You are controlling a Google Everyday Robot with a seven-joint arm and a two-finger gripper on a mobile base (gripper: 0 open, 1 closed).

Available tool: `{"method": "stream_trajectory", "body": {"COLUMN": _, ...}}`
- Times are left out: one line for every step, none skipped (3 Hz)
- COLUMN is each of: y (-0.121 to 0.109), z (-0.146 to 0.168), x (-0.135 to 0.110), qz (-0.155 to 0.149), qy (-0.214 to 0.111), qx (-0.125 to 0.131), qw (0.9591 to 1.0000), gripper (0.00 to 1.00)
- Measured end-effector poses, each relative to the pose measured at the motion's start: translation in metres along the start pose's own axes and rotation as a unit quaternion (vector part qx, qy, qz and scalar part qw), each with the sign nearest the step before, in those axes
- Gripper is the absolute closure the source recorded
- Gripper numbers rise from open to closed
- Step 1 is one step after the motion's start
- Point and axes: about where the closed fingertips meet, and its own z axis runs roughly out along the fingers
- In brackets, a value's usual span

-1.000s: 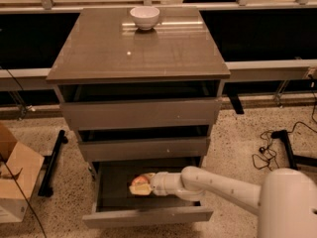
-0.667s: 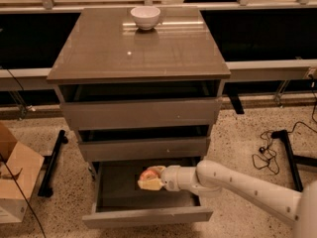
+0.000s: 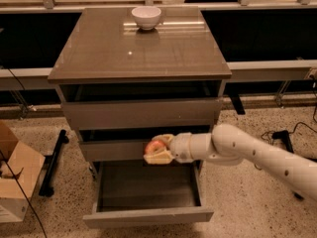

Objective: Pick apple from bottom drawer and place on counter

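Observation:
My gripper [image 3: 158, 150] is shut on the apple [image 3: 154, 147], a small red-orange fruit held between the pale fingers. It hangs in front of the middle drawer's front, above the open bottom drawer [image 3: 148, 216], whose tray shows nothing inside. The white arm reaches in from the right. The counter [image 3: 138, 48], a glossy grey-brown slab, tops the cabinet well above the gripper.
A white bowl [image 3: 146, 17] stands at the back middle of the counter. A cardboard box [image 3: 15, 182] sits on the floor at the left. Cables and a black stand foot lie on the speckled floor at the right.
The gripper has lifted the apple up out of the bottom drawer and slightly right, to the height of the middle drawer front.

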Motion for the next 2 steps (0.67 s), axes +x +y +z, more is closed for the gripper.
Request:
{"method": "stream_trajectory", "body": {"y": -0.008, "z": -0.026, "x": -0.089, "qz": -0.084, "qy": 0.03, "qx": 0.021, "qw": 0.9958, "gripper": 1.0}}
{"method": "stream_trajectory", "body": {"y": -0.021, "z": -0.049, "x": -0.201, "qz": -0.167, "qy": 0.055, "qx": 0.061, "qw": 0.9826, "gripper": 1.0}}
